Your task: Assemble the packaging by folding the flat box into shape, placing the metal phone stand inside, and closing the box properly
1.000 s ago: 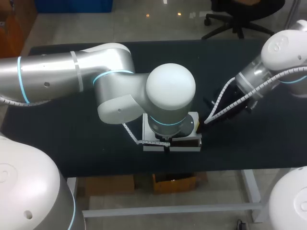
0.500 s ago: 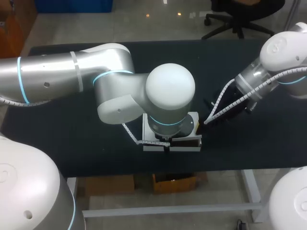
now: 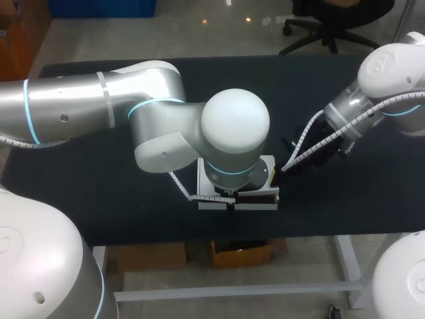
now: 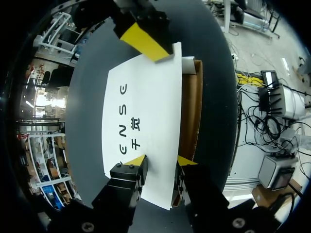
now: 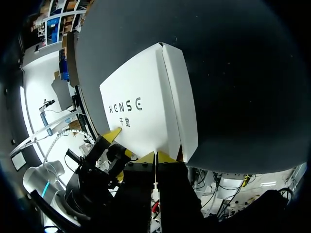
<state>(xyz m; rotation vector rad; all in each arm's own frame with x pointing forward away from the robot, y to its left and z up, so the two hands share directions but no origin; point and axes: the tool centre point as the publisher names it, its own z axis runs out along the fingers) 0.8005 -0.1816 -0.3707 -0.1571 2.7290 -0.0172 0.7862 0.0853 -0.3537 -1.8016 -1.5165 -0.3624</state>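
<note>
The white printed box (image 3: 268, 165) lies near the table's front edge, mostly hidden under my left wrist in the head view. Its lid (image 4: 141, 111) is lowered, and a strip of brown interior (image 4: 190, 116) shows along one side. My left gripper (image 4: 163, 162) points down at the lid, open: one fingertip (image 4: 137, 161) lies over the white panel, the other at the lid's edge by the brown strip. My right gripper (image 5: 155, 156) is shut, its tips against the box's end (image 5: 182, 111); it also shows as the right gripper (image 4: 146, 41) at the lid's far end. No phone stand is visible.
The dark table top (image 3: 99, 186) stretches open to the left and behind the box. The table's front edge (image 3: 199, 236) runs close below the box. My bulky left arm (image 3: 166, 126) hangs over the table's middle.
My right arm's upper part has drifted very slightly to the left. The box and both grippers keep their places.
</note>
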